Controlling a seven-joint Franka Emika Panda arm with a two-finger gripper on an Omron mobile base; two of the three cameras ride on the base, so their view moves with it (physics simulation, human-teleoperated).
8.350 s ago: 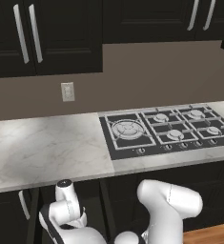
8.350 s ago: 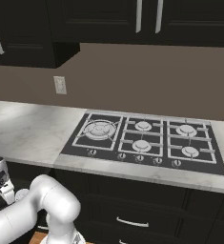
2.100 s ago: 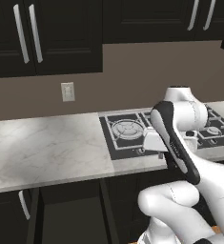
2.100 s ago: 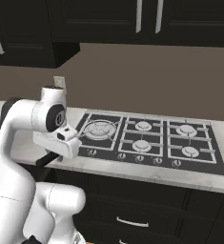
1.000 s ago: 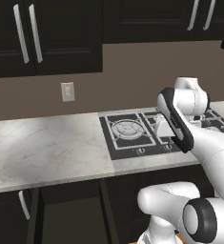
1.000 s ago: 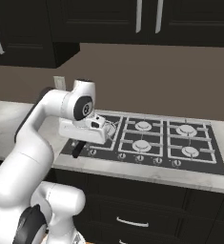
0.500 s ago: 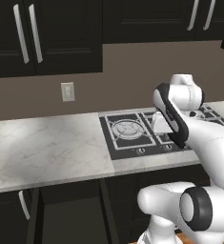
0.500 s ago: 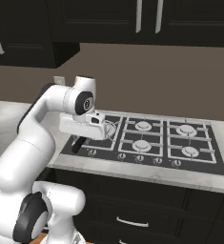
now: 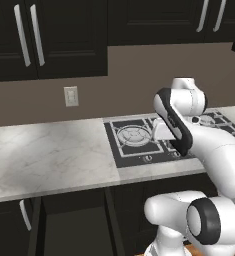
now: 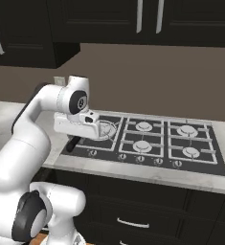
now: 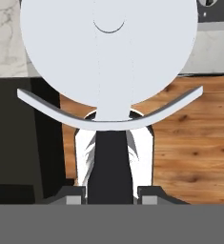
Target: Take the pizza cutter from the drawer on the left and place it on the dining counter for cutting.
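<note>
The small pizza cutter with round silver-white wheel and short black handle (image 11: pixel 108 57) sits clamped in the jaws of the two-finger gripper (image 11: pixel 109 193). Its handle runs straight out from between them, wheel foremost. The marble bench destination is visible.

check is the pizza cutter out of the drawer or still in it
Out. In the hand view the pizza cutter sits in the tool, black handle between the fingertips, wheel blade filling the view over wood floor and marble counter edge.

No readable text, labels, brands or numbers anywhere.
</note>
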